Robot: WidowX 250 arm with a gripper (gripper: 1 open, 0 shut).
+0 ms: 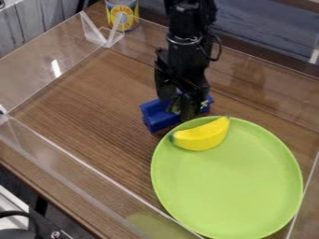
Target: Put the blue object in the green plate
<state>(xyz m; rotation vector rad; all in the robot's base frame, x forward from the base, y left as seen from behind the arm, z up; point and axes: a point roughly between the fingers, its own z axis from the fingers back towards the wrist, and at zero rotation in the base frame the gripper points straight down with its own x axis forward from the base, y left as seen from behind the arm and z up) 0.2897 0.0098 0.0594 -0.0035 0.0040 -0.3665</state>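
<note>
The small dark-blue rectangular plastic block (159, 115) lies on the brown wooden bench (88, 110), just beyond the round lime-green plastic plate (228, 187), directly beneath the black pincer (185, 101); whether that is spread or pinching, I cannot tell.

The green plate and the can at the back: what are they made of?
The plate looks like smooth plastic: one even lime green, a thin rim, hardly any shine. The can is probably metal with a printed label, going by its round shape and pale upper edge, though it is small here.
</note>
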